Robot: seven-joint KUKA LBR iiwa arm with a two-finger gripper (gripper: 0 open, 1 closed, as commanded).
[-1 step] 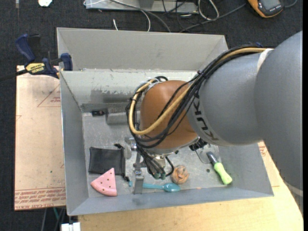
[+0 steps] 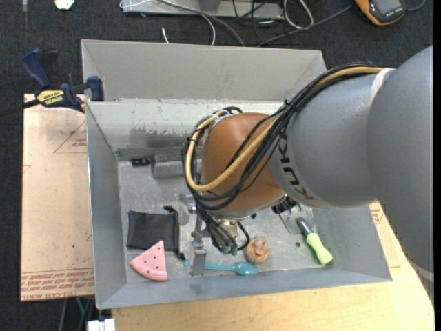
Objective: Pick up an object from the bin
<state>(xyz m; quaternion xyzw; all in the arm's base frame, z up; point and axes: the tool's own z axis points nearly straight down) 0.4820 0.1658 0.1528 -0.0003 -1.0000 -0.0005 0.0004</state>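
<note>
Gripper [image 2: 198, 266] low at handle end of teal spoon [image 2: 233, 269]

Nearest the front wall of the grey bin [image 2: 103, 185]: the teal spoon itself, flat on the floor, bowl toward the view's right, handle toward its left. Set low at that handle end, touching the handle or just shy of it; cannot tell which. Spread or pressed together: cannot tell either.

Left of the spoon, past the gripper and just as close to the front wall, a pink wedge [image 2: 148, 264] with a rounded edge. Just behind the spoon's bowl, a small brown lumpy thing [image 2: 258, 250]. Right of the spoon and a little further back, a green-handled tool [image 2: 313, 243] lying slantwise, apart from the brown lump. Behind and left of the spoon, a flat black square [image 2: 150, 229], the wedge's tip meeting its front edge.

Above the spoon, the orange wrist cover [image 2: 238, 161], looped by yellow and black cables [image 2: 200, 174]. Far behind the spoon, toward the back wall, a grey block [image 2: 169, 169] with a small black piece [image 2: 140, 161] just left of it. Reaching in from the right, the big grey arm [image 2: 358, 143].
</note>
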